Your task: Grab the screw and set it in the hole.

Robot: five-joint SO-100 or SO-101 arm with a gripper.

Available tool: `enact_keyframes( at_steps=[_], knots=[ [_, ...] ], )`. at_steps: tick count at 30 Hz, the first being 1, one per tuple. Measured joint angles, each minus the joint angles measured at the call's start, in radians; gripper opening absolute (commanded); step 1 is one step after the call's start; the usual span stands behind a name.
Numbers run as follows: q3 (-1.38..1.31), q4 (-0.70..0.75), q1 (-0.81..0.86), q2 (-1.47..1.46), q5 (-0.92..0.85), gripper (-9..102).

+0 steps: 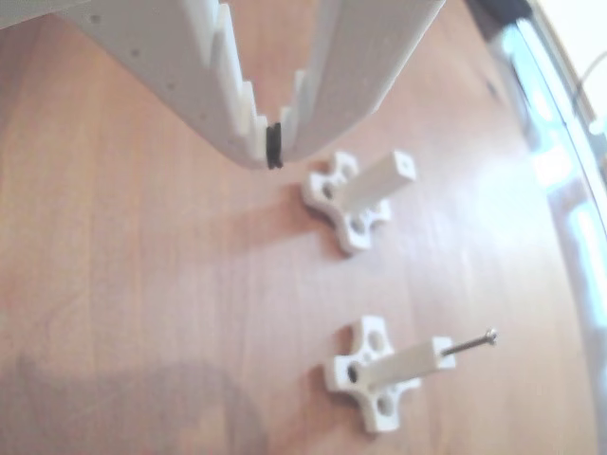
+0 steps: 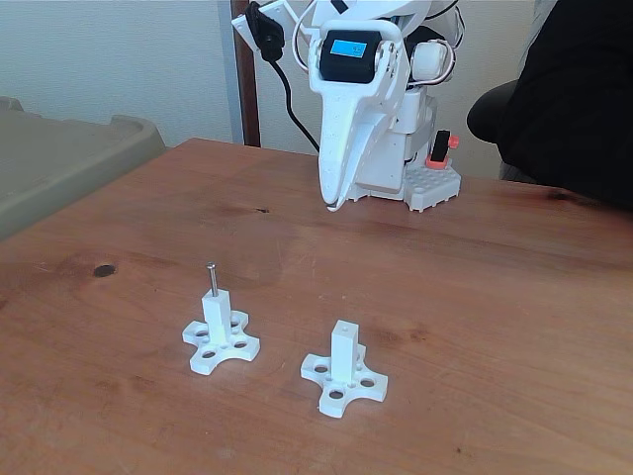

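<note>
A thin grey screw stands upright in the hole at the top of the left white post in the fixed view. In the other view the same screw sticks out of the nearer post. The second post has nothing in it, and its small hole shows open on the end face. My white gripper hangs above the table well behind both posts. Its toothed fingers meet at the tip with nothing between them.
A beige tub sits off the table's left edge. The arm's base stands at the back, with a person in black at the right. A dark knot marks the wood. The table edge runs along the right in the other view.
</note>
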Motion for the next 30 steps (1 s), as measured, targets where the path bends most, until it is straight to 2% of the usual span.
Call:
enact_keyframes(
  at_steps=[7,14,23,30],
  knots=[
    [-0.005,0.000,0.000,-0.008,-0.002,-4],
    [-0.044,-0.018,0.002,-0.158,0.009,-4],
    [-0.212,-0.018,0.002,-0.350,0.012,-4],
    [-0.383,0.037,0.002,-0.500,-0.006,-4]
  ],
)
